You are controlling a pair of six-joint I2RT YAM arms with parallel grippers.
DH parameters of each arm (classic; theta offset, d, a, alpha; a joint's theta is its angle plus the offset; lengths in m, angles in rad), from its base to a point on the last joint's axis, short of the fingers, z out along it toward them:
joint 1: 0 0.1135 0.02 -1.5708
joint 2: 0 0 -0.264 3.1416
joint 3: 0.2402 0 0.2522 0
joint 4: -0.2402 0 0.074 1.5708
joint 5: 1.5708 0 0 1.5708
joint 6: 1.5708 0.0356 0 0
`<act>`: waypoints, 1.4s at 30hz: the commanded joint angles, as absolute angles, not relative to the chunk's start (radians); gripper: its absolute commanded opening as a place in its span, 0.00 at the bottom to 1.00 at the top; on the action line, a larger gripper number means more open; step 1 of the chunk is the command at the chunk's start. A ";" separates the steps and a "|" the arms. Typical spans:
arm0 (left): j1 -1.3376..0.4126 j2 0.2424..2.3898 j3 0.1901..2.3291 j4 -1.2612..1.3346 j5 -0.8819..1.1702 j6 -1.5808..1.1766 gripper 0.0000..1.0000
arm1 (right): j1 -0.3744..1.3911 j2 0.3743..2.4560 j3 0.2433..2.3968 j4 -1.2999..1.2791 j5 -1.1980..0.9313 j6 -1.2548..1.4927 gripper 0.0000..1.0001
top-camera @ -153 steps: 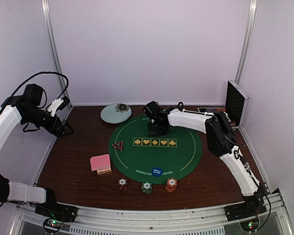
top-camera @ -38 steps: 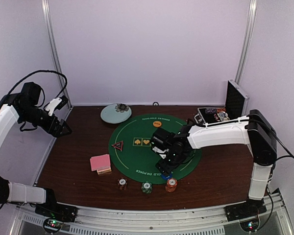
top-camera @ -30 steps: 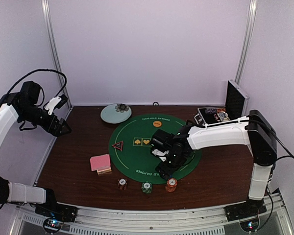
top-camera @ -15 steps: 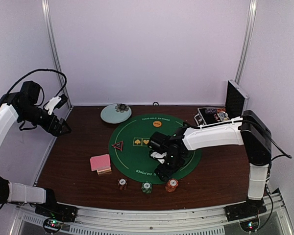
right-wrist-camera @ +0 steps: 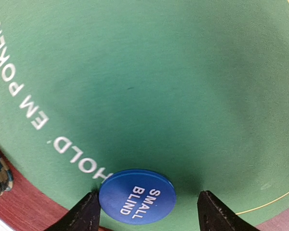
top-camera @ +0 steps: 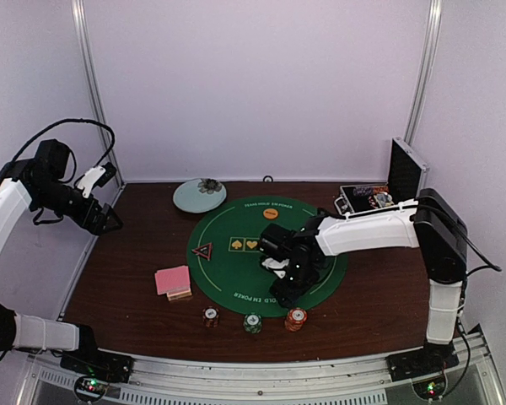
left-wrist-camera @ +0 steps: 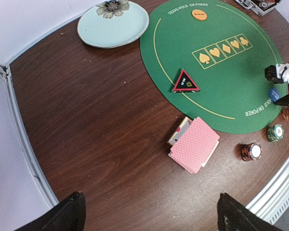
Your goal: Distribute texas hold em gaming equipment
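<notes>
1. Position: blue disc (right-wrist-camera: 137,196) marked "SMALL BLIND" lies flat on the green mat (top-camera: 236,270), at its near rim, beside the printed lettering.
2. Right gripper (top-camera: 282,291): hangs low over the disc with fingers (right-wrist-camera: 89,214) spread astride it. One finger sits just against the rim and the other stands apart, so nothing is pinched yet.
3. Left gripper (left-wrist-camera: 151,214): raised at the left wall, fingers wide apart, holding nothing.
4. Handling (judged): the disc looks thin, stiff, light and smooth. The only purchase is on opposite points of its edge, with the fingertips down at the felt. A high or uneven pinch could tip it up or let it slip out.
5. Other items: orange disc (top-camera: 271,213) at the mat's far side, triangle marker (top-camera: 202,251) at its left, cards (top-camera: 173,280) off the mat, and three chip stacks (top-camera: 252,322) along the near edge.
6. Change from the earliest frame: the right arm then reached the mat's far side, the blue disc lay uncovered, and no orange disc showed. The left arm has hardly shifted.
</notes>
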State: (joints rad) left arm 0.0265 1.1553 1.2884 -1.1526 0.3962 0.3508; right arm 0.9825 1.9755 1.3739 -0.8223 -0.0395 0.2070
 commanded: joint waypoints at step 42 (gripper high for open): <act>0.033 1.149 1.317 -1.147 0.380 0.387 0.98 | 1.134 1.713 1.349 -1.021 0.003 0.407 0.88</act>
